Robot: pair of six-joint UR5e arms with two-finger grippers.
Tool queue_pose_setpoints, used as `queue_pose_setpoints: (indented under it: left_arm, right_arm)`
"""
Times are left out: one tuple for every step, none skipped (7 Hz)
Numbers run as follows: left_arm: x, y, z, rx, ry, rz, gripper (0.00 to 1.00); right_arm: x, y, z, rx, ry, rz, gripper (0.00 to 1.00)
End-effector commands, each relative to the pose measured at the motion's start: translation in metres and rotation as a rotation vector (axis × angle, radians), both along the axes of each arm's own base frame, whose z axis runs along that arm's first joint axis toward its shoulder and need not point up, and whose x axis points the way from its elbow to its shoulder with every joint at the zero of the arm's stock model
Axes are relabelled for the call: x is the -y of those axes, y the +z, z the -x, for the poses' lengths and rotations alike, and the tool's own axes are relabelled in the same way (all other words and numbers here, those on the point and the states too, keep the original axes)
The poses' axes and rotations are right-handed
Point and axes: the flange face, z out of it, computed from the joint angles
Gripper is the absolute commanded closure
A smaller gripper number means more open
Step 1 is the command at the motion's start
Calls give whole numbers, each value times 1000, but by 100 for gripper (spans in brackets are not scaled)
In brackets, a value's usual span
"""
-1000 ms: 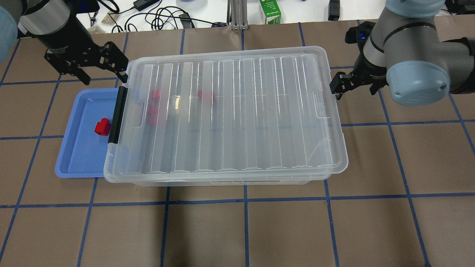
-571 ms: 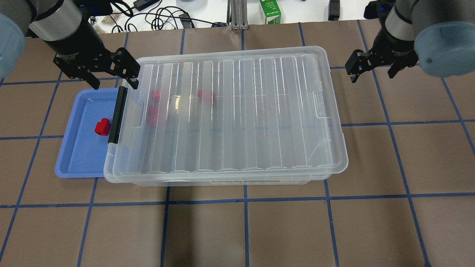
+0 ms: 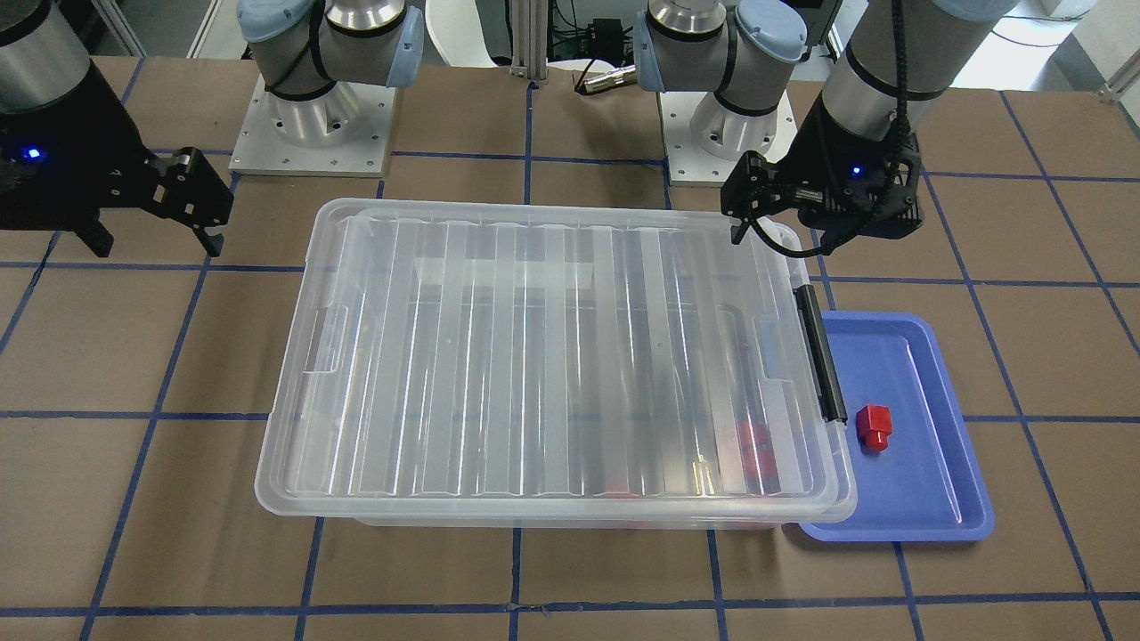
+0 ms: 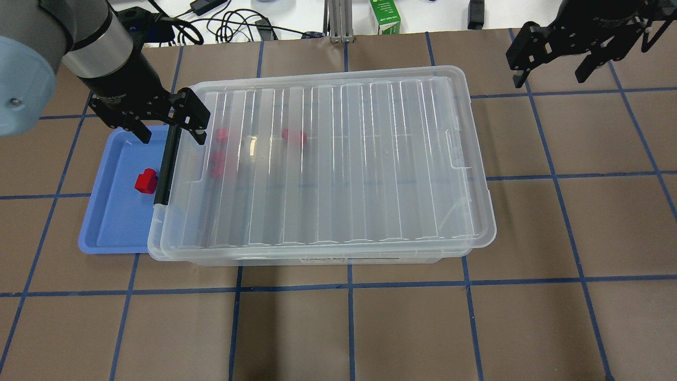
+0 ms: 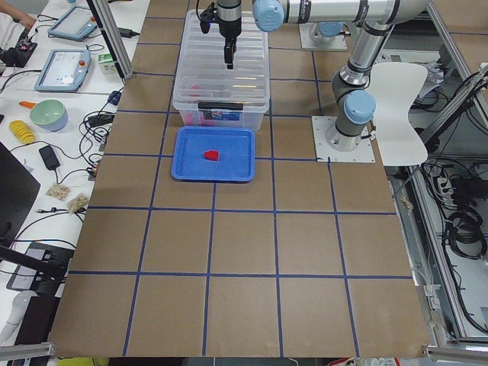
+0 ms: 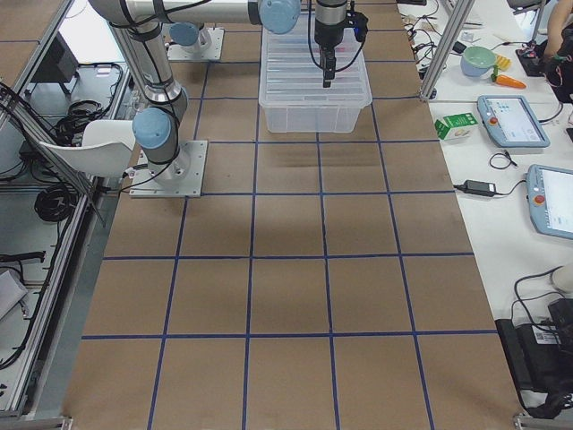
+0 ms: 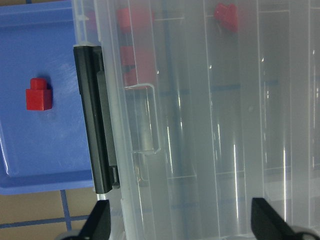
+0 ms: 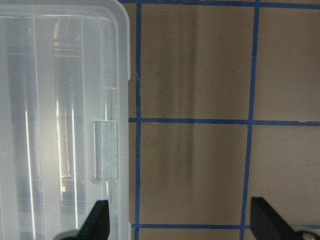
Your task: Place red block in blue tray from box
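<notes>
One red block [image 4: 145, 181] lies loose on the floor of the blue tray [image 4: 113, 211], close to the side that faces the box [image 4: 317, 257]. The box sits near the middle of the table [image 4: 370, 328], with the tray at its left end. In the overhead view the box's short end overhangs the tray's rim; whether they touch cannot be resolved. The ribbed lid [image 4: 338, 159] is on, the black latch bar [image 4: 165, 164] runs along that short end, and three more blocks [image 4: 294, 136] show dimly beneath the lid near it. The left gripper [image 4: 173, 138] hovers over the box's far-left corner, jaws apart and empty, one finger above the tray and the other above the lid. The right gripper [image 4: 549, 79], likewise spread and empty, hangs over bare table beyond the box's far-right corner. Probable hazards: a descent from here would straddle the latch, so a finger may strike the lid or the tray rim and shove both, sliding the block in the tray toward its rim. A lift at one end alone may drag the whole box, which the distant right gripper does not steady. No further pick from the box is possible while the lid is on.
</notes>
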Motion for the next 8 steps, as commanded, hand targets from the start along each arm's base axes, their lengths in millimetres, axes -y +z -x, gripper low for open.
queue_pose_setpoints:
  left_arm:
    - [-6, 7, 12, 0, 15, 16, 0]
    - [-10, 10, 12, 3, 5, 20, 0]
    - [-15, 16, 9, 32, 3, 24, 0]
    - [-18, 16, 5, 76, 2, 22, 0]
    - [-17, 15, 4, 73, 5, 22, 0]
    - [-20, 15, 5, 73, 4, 14, 0]
    - [-21, 14, 6, 66, 4, 11, 0]
    - [-21, 14, 6, 65, 4, 10, 0]
  right_arm:
    - [-11, -3, -67, 3, 69, 0, 0]
    - [-11, -7, -70, 5, 61, -8, 0]
    - [-9, -2, -67, 3, 54, 8, 0]
    - [-9, -2, -65, 1, 48, 8, 0]
    - [-8, 1, -64, 2, 42, 15, 0]
    - [-8, 2, -63, -2, 42, 16, 0]
    - [-8, 0, -64, 3, 13, 13, 0]
    - [-8, 0, -64, 4, 7, 8, 0]
